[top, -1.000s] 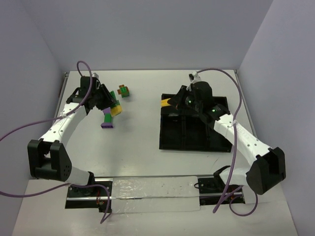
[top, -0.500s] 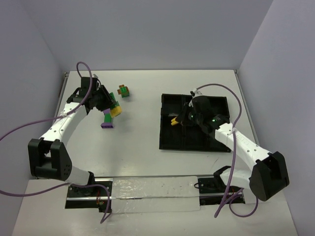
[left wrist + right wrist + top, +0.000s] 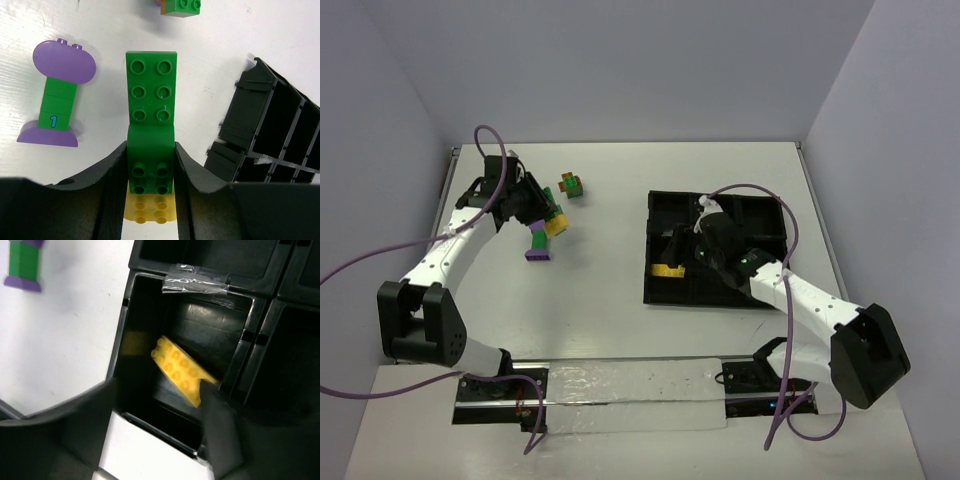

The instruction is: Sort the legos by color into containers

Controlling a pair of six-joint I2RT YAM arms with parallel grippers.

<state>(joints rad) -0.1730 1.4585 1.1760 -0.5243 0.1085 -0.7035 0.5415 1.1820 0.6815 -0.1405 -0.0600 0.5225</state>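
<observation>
Sorting check: yellow brick (image 3: 668, 270) in tray (image 3: 765, 212); green-yellow stack (image 3: 552, 220) clamped at left.
Top view: left claw (image 3: 535, 210) near the table's (image 3: 610, 200) far-left corner, right claw (image 3: 685, 255) over the tray's near-left compartment. Left wrist: fingers tight on the stack's flat sides; judged light, rigid, slick, so side grip suits. Right wrist: fingers apart, yellow brick loose in the compartment. White flat table, plain pale walls.

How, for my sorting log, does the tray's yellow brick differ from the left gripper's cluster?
The yellow brick lies ungripped in a tray compartment; the cluster is clamped in the left gripper. The brick is one colour; the cluster is green and yellow. Both are studded.
</observation>
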